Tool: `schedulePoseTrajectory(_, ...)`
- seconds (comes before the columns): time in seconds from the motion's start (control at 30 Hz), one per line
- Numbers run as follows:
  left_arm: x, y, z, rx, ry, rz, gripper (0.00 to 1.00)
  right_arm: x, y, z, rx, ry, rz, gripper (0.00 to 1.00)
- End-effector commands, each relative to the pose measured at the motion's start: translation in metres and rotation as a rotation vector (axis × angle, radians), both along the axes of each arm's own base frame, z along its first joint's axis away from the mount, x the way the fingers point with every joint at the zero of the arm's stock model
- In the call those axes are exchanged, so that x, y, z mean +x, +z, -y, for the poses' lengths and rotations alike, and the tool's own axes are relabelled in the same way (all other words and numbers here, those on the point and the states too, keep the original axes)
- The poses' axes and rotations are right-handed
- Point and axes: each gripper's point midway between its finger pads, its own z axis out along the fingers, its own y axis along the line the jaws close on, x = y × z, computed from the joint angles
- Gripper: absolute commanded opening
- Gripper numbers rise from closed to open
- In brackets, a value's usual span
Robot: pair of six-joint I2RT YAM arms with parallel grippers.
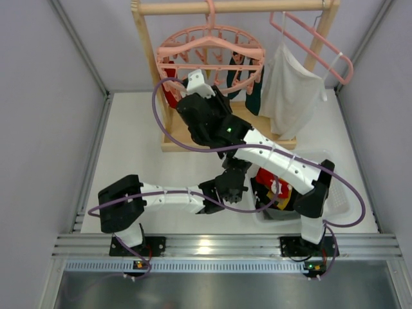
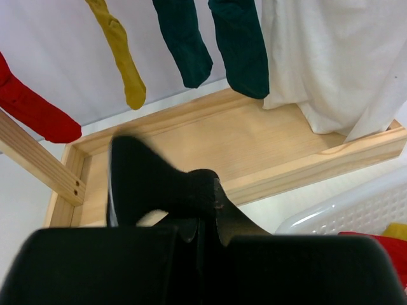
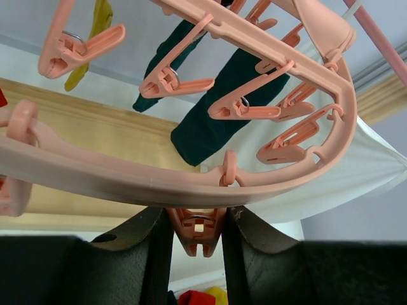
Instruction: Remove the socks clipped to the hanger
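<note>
Right gripper [image 3: 197, 219]: I see it pinching a pink clip [image 3: 198, 236] under the hanger [image 3: 127, 178] rim, and teal socks [image 3: 216, 121] dangle beyond. Left gripper [image 2: 172, 175] sits low; it's closed on a black sock.

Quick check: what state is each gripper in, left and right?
Left gripper: looks closed, holding a black sock.
Right gripper: closed on a small pink plastic clip hanging from the round pink plastic drying hanger.
</note>
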Motion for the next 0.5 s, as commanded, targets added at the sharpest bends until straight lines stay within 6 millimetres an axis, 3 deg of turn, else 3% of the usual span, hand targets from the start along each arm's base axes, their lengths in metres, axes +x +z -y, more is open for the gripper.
schedulePoseTrajectory(0.0, -0.005, 0.014, -0.006, -0.066, -0.006, 0.007, 0.0, -0.011, 0.024, 0.0, 0.097, 0.025, 0.041, 0.04)
schedulePoseTrajectory(0.13, -0.016, 0.015, -0.017, -0.132, -0.039, -0.006, 0.0, -0.018, 0.02, -0.004, 0.169, 0.103, 0.003, 0.25)
schedulePoseTrajectory(0.17, -0.022, 0.012, -0.026, -0.143, -0.057, -0.012, 0.0, -0.018, 0.014, -0.007, 0.166, 0.123, -0.011, 0.41)
schedulePoseTrajectory(0.23, -0.034, 0.009, -0.029, -0.195, -0.098, -0.027, 0.0, -0.022, 0.016, -0.006, 0.228, 0.134, -0.012, 0.48)
schedulePoseTrajectory(0.27, -0.039, 0.017, -0.036, -0.237, -0.114, -0.024, 0.0, -0.023, 0.013, -0.009, 0.238, 0.159, -0.028, 0.53)
schedulePoseTrajectory(0.33, -0.05, 0.006, -0.04, -0.249, -0.157, -0.044, 0.0, -0.028, 0.018, -0.009, 0.279, 0.184, -0.034, 0.62)
schedulePoseTrajectory(0.37, -0.054, 0.013, -0.044, -0.279, -0.176, -0.039, 0.0, -0.032, 0.014, -0.011, 0.278, 0.206, -0.052, 0.67)
schedulePoseTrajectory(0.43, -0.065, 0.004, -0.045, -0.289, -0.23, -0.062, 0.0, -0.039, 0.016, -0.011, 0.311, 0.248, -0.072, 0.7)
schedulePoseTrajectory(0.47, -0.069, 0.01, -0.048, -0.331, -0.255, -0.068, 0.0, -0.044, 0.015, -0.012, 0.32, 0.269, -0.084, 0.75)
